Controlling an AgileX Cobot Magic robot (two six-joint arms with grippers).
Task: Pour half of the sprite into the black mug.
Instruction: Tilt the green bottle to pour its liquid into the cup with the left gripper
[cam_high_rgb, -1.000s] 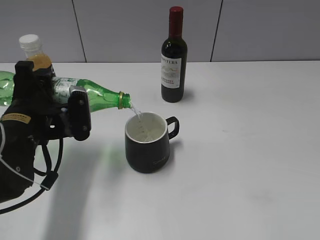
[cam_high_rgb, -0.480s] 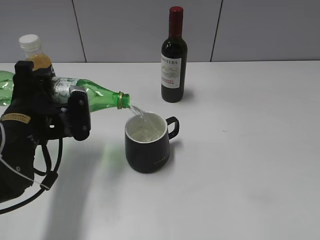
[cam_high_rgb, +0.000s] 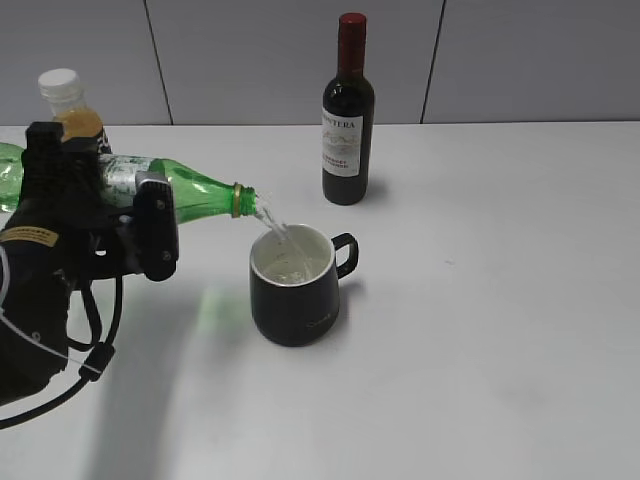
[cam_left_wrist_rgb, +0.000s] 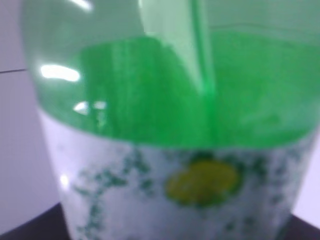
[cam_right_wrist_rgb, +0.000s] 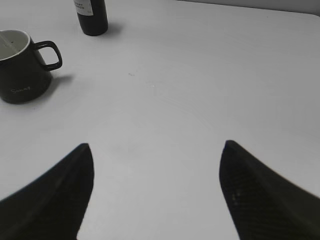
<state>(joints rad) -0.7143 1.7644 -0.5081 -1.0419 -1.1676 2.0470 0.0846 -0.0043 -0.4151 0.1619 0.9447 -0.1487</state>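
Pouring scene, exterior view: the left gripper (cam_high_rgb: 128, 205) is clamped round the body of the sprite bottle (cam_high_rgb: 195, 190), which lies nearly level with its open neck pointing right, just above and left of the black mug (cam_high_rgb: 294, 285). A thin clear stream (cam_high_rgb: 275, 228) runs from the neck down into the mug's white inside. The mug stands upright on the white table (cam_high_rgb: 480, 330), its handle turned to the right. A wine bottle (cam_high_rgb: 347, 112) with a red cap stands upright behind the mug, a little to its right and well apart. An orange juice bottle (cam_high_rgb: 68, 102) with a white cap shows behind the left arm, far left of the mug.

Left wrist view: the sprite bottle (cam_left_wrist_rgb: 175, 110) fills the picture, green plastic above, pale speckled label below; blurred.

Right wrist view: the right gripper (cam_right_wrist_rgb: 156, 192) hangs over bare table with its two dark fingers (cam_right_wrist_rgb: 55, 200) spread wide, holding nothing. The mug (cam_right_wrist_rgb: 22, 67) sits far off at upper left, the wine bottle's base (cam_right_wrist_rgb: 92, 17) beyond it.
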